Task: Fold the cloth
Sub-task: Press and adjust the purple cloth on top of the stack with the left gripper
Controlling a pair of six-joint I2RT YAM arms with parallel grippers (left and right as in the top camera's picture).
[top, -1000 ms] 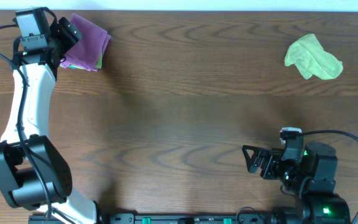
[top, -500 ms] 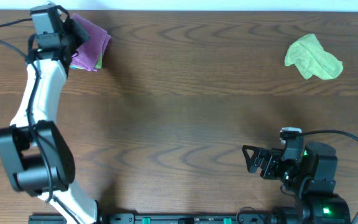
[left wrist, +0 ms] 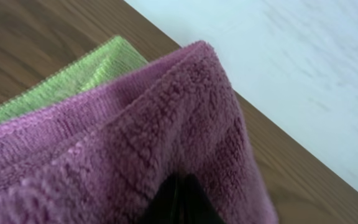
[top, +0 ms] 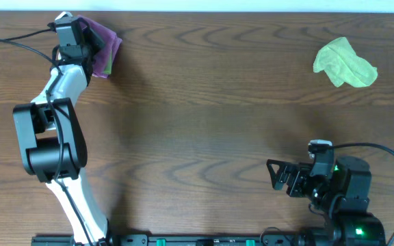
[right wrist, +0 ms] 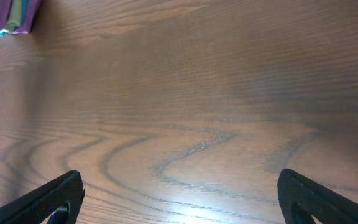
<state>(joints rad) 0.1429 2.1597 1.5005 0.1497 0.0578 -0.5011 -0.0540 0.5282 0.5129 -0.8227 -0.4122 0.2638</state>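
A crumpled light-green cloth (top: pixel 344 63) lies at the table's far right. At the far left corner sits a folded purple cloth (top: pixel 108 44) on top of a folded green one (left wrist: pixel 86 71). My left gripper (top: pixel 89 39) is shut, its dark tips (left wrist: pixel 182 199) pressed into the purple cloth (left wrist: pixel 135 137); no fabric shows between them. My right gripper (top: pixel 273 174) hovers well above the table at the near right, open wide over bare wood (right wrist: pixel 179 193), far from both cloths.
The folded stack (right wrist: pixel 8 15) sits close to the table's far edge, with white floor (left wrist: pixel 291 62) beyond it. Cables run from both arms. Brown wood tabletop (top: pixel 204 123) spans the middle.
My left arm has swung right and farther out toward the folded stack, and its gripper has shut. The right arm and the crumpled green cloth have not moved.
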